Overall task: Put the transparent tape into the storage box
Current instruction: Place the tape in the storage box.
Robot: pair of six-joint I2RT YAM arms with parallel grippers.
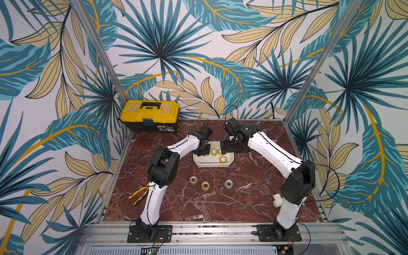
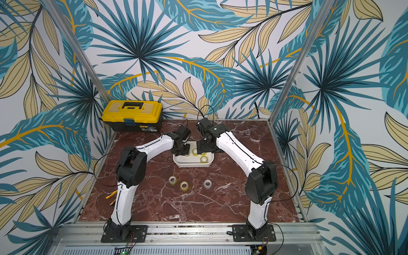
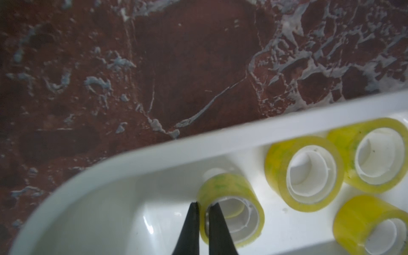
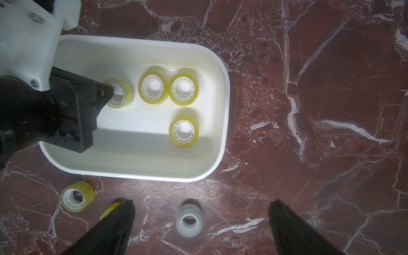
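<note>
The left arm (image 1: 183,145) reaches toward 1 o'clock, its left gripper (image 3: 204,204) pinched on a tape roll (image 3: 231,187). The right arm (image 1: 269,150) reaches toward 11 o'clock, its right gripper (image 4: 201,202) spread wide.

The desk (image 1: 198,205) is a red-brown marble-look slab with white veins, smooth and faintly shiny. The storage box (image 4: 225,110) is white plastic, smooth and glossy. The transparent tape (image 4: 183,102) is glossy yellowish film wound on pale plastic cores; the greyer roll (image 4: 183,231) looks duller. The left pincer (image 3: 204,204) is matt black plastic. The toolbox (image 1: 150,114) is yellow and black plastic. The rail (image 1: 209,229) along the desk's near edge is bare silvery metal.
</note>
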